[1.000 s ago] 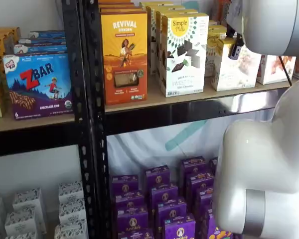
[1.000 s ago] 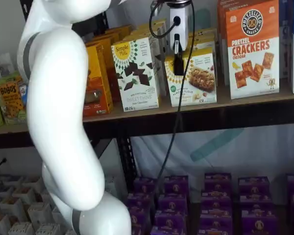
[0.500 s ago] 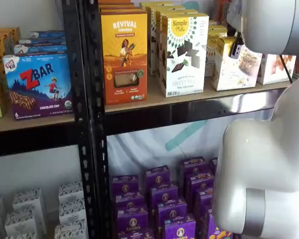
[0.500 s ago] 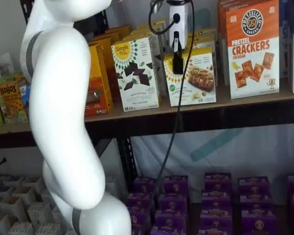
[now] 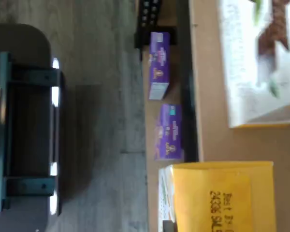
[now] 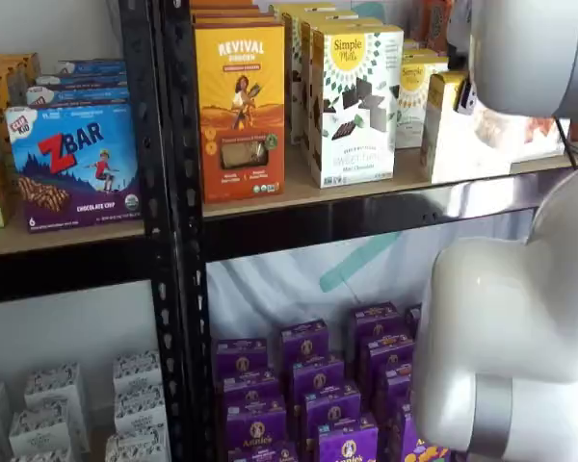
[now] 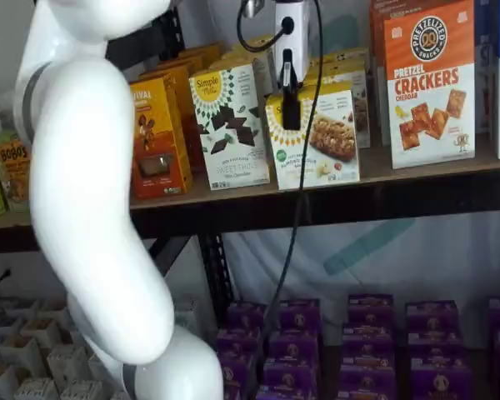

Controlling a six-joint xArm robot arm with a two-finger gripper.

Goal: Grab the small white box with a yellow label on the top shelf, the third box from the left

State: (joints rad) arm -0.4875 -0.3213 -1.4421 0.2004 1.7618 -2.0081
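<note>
My gripper is just right of the Sweet Thins box [image 7: 232, 125]. Apart from one box, the top shelf [image 7: 383, 173] hasn't changed. The small white box [image 7: 317, 137] has slid toward the Sweet Thins box and now sits just beside it, right of it. In a shelf view it's turned and blurred [image 6: 445, 120], so it's on the move. Only one black finger [image 7: 291, 104] shows on its front, so I can't tell if the jaws are clamped, but the box tracking me suggests the pull-out has begun
</note>
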